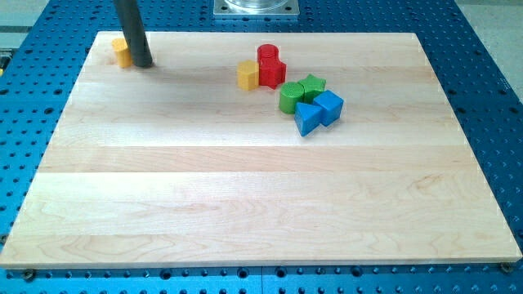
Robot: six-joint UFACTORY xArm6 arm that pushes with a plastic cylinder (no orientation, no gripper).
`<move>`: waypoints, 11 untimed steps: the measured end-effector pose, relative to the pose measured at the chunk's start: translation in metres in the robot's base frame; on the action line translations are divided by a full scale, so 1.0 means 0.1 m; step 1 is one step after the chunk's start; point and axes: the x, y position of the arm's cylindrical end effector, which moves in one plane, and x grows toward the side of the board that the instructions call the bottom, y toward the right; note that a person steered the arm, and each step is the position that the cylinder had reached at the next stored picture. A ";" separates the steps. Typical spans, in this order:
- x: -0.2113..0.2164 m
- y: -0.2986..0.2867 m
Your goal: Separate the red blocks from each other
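Two red blocks touch each other at the view's top centre: a red cylinder behind a red block. A yellow block sits against the red block's left side. To the lower right lie a green cylinder, a green star-like block, a blue triangular block and a blue cube, packed together. My tip is at the top left of the board, touching the right side of a second yellow block, far left of the red blocks.
The wooden board lies on a blue perforated table. A grey metal base plate stands at the view's top edge, just behind the board.
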 end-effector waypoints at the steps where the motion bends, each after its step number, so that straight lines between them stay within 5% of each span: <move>1: 0.00 0.00; 9: 0.02 0.34; 11: 0.35 0.34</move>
